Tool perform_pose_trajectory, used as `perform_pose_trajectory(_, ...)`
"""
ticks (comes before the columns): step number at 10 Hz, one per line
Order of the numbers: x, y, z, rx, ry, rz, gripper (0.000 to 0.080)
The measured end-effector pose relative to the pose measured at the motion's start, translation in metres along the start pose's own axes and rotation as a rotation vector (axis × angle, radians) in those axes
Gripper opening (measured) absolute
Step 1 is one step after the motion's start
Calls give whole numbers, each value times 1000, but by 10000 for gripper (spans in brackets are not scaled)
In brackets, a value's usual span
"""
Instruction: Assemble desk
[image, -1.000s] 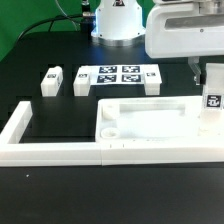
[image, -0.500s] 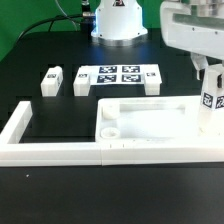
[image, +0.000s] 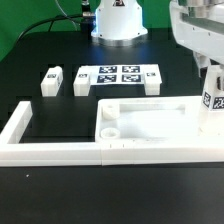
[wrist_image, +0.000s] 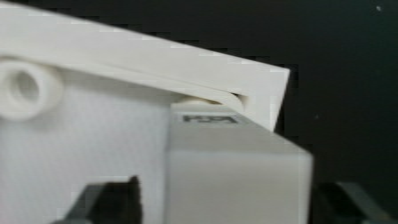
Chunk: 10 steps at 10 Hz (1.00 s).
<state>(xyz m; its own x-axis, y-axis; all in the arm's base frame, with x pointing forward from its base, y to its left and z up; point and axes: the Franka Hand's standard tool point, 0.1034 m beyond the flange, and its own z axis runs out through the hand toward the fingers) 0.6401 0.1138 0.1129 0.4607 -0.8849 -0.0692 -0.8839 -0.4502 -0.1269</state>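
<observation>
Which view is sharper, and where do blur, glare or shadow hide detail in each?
Exterior view: fairly sharp, the tags on the marker board legible as patterns; the desk top glares white, so its rim edges look faint. Wrist view: soft all over; the leg sits close to the lens, shaded grey, its tag smeared.

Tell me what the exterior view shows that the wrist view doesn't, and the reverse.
Only the exterior view: the marker board, three loose legs beside it, the border wall, and most of the desk top. Only the wrist view: a close look at the corner socket, partly hidden behind the leg. Both: the gripper opening around that leg at one corner of the desk top.
</observation>
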Motion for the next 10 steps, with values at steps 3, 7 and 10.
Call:
perform_pose_trajectory(3, -15, -1, 5, 0, 0, -379, 645)
perform_pose_trajectory(7, -5, 0, 5, -17, 37, -820, 649)
perform_pose_trajectory(10, 7, 0, 4, -5, 63, -962, 626)
